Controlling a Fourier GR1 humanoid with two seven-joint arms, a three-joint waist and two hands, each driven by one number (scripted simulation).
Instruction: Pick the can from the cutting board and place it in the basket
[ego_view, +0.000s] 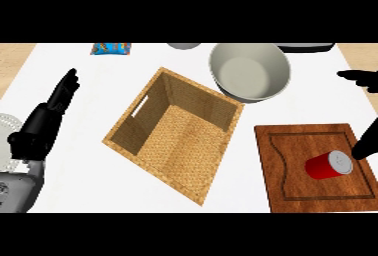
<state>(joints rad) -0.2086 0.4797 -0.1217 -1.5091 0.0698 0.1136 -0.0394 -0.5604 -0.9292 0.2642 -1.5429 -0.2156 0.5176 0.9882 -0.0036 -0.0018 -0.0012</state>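
A red can (330, 165) with a silver top lies on the brown wooden cutting board (295, 185) at the lower right. My right hand (368, 141) comes in at the right edge, open: one finger points down beside the can's upper right, another part (362, 79) sticks out higher up. I cannot tell whether it touches the can. The woven basket (140, 145) sits in the middle, with nothing inside. My left hand (46, 120) rests at the left, open, fingers up, well apart from the basket.
A large grey bowl (249, 71) stands behind the basket's far corner. A blue snack packet (112, 48) lies at the back left. A dark object (304, 47) and a grey dish (183, 45) show at the back edge.
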